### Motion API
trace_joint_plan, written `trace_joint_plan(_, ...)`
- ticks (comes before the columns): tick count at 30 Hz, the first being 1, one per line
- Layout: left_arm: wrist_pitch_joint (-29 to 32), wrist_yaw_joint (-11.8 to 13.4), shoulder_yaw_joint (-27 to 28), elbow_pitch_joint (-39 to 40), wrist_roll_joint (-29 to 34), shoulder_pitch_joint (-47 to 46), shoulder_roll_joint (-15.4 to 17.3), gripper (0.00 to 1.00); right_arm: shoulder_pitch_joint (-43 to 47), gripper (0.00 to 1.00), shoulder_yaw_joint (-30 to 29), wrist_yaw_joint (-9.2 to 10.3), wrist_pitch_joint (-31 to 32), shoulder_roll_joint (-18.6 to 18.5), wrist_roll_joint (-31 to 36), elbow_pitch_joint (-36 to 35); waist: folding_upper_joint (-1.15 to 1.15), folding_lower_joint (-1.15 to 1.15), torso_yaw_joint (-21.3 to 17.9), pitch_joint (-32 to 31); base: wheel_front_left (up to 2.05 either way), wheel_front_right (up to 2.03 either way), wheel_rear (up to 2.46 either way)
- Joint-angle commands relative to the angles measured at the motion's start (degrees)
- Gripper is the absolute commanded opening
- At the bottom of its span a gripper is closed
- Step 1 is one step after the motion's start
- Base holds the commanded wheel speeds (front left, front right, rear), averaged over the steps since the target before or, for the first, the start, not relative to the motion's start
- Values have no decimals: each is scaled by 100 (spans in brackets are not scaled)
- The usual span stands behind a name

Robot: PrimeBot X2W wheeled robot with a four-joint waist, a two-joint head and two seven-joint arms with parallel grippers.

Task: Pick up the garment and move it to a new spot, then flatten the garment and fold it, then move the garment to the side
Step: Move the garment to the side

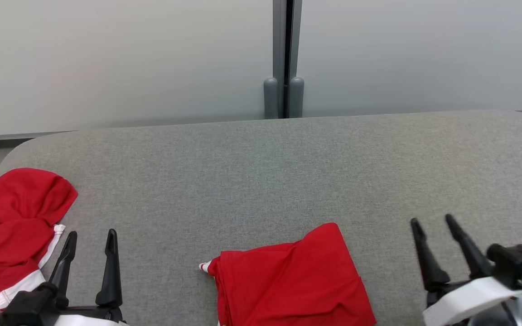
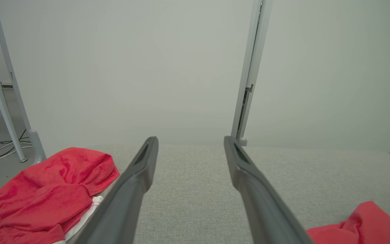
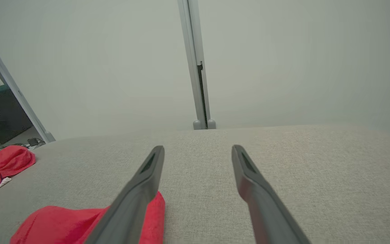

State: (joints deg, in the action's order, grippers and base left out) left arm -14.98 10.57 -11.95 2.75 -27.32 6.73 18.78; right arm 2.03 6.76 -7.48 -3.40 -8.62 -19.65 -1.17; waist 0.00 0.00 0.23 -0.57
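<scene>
A red garment lies in a loosely folded heap on the grey table, at the front edge between my two grippers. In the right wrist view the garment sits just left of my fingers; the left wrist view catches the garment's corner at lower right. My left gripper stands open over bare table, its fingers empty, as the left gripper also shows from the wrist. To the garment's right, my right gripper is open and empty, fingers apart in the right gripper's own view.
A second red garment with white trim lies crumpled at the table's left edge, just left of my left gripper. A pale partition wall with a grey post stands behind the table. Bare grey tabletop stretches across the middle and back.
</scene>
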Motion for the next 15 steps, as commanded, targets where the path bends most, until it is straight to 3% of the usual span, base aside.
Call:
trace_joint_plan(1, -13, -17, -6, 17, 8, -59, -4, 100, -101, 100, 109, -5, 224, -5, -61, 143, 0, 0, 31, 11, 0, 0, 0)
trace_joint_plan(7, 22, -81, -75, 22, -70, -143, -40, 100, -542, 100, 691, -4, 1422, -89, -362, 914, 0, 0, 285, 29, 0, 0, 0)
trace_joint_plan(15, 61, -131, -184, 37, -80, -270, -79, 100, -1045, 100, 687, -4, 2668, 7, -764, 1889, 0, 0, 827, 184, 0, 0, 0)
